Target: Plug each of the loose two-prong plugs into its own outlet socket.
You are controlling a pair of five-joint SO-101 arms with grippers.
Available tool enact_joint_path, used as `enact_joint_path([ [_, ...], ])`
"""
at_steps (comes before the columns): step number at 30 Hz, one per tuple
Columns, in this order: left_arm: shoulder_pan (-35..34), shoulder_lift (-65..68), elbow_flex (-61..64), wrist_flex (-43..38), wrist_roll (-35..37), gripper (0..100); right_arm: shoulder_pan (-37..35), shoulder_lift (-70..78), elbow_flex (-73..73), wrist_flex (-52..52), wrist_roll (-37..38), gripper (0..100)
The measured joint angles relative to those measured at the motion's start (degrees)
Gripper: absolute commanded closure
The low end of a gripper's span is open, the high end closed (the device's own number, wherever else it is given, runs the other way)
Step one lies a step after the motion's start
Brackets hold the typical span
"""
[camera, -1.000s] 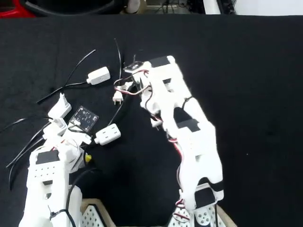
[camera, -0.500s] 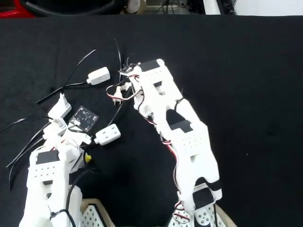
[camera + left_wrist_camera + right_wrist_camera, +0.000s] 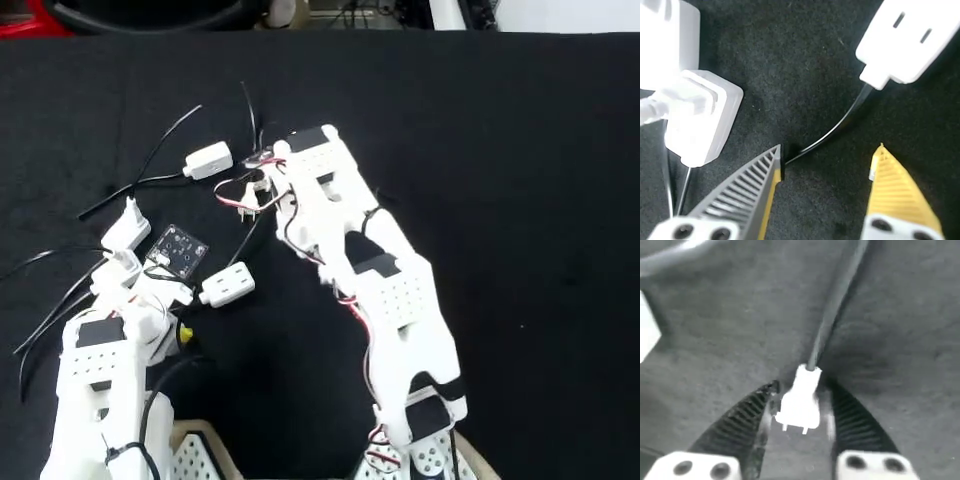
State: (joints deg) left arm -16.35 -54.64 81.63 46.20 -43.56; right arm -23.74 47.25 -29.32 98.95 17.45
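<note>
1. Your right gripper is part open around the plug, which sits between its fingers. The prongs look to point back toward the wrist, and the cord runs out ahead of the tips.
2. Risk: the prongs face the wrong way for a straight push-in. If you re-aim on a narrow hold, the plug may twist or slip out.
3. Risk: the cord can drag and snag the other cables as you swing.
4. A socket lies near the right gripper, on the left arm's side. It's loose, so a push will likely shove it away rather than seat the prongs.
5. Your left gripper is open and straddles a cable. A second socket lies ahead of its tips, and an adaptor is close beside one finger. Close now and you pinch the cable, not the socket.
6. Room: there's open table on the right gripper's outer side. The space between the two grippers is tight, with cables and a black module.
</note>
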Motion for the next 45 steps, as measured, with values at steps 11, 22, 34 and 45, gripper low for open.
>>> enact_joint_path([
  [11, 0.00, 0.00, 0.00, 0.00, 0.00, 72, 5.63, -10.29, 7.12, 0.09, 2.81, 78.7],
  [22, 0.00, 0.00, 0.00, 0.00, 0.00, 72, 5.63, -10.90, 16.53, -6.51, 2.11, 78.7],
  [34, 0.00, 0.00, 0.00, 0.00, 0.00, 72, -0.09, -9.67, 16.44, -6.77, -0.97, 81.9],
  [45, 0.00, 0.00, 0.00, 0.00, 0.00, 72, 0.09, -9.49, 16.53, -8.62, -4.13, 96.9],
])
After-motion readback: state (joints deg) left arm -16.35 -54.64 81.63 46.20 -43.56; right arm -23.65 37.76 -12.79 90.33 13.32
